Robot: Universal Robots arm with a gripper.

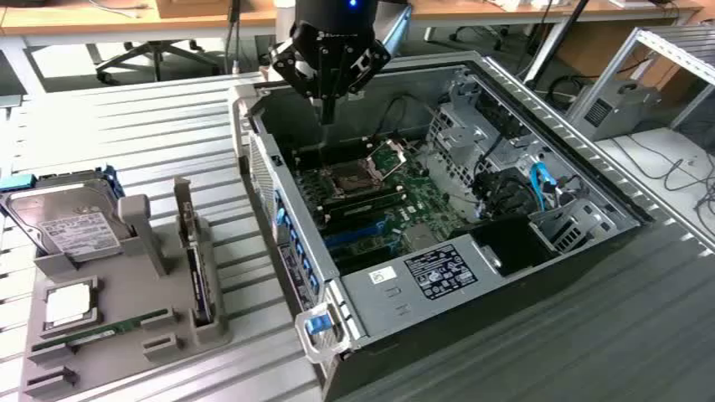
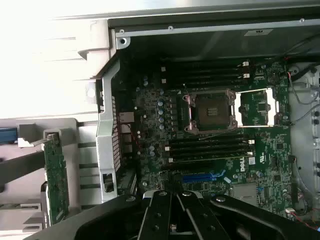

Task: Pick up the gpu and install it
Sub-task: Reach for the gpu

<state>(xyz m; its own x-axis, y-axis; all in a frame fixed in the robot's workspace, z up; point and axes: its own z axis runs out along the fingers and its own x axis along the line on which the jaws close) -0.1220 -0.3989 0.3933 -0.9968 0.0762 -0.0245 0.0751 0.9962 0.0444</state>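
Nearest the exterior camera, toward the exterior view's left, a grey holder (image 1: 123, 343) sits on the slatted table (image 1: 112, 117). A thin green RAM stick (image 1: 100, 331) lies along its near part, with a silver square chip (image 1: 67, 303) just behind it. A hard drive (image 1: 73, 230) with a white label leans at the holder's far end. The gpu (image 1: 201, 280) stands on edge in a slot between two grey posts, on the holder's side toward the computer case (image 1: 447, 289); the wrist view shows its green board face. Just beside the holder, the case lies open with the motherboard (image 1: 374, 205) exposed. The wrist view shows the bare processor socket (image 2: 210, 110) and a blue slot (image 2: 200, 176) on it. Over the case's far end hangs the claw (image 1: 327, 120), clenched with its fingers pressed together, empty and well apart from the gpu. Beyond the table stands an office chair (image 1: 156, 54).
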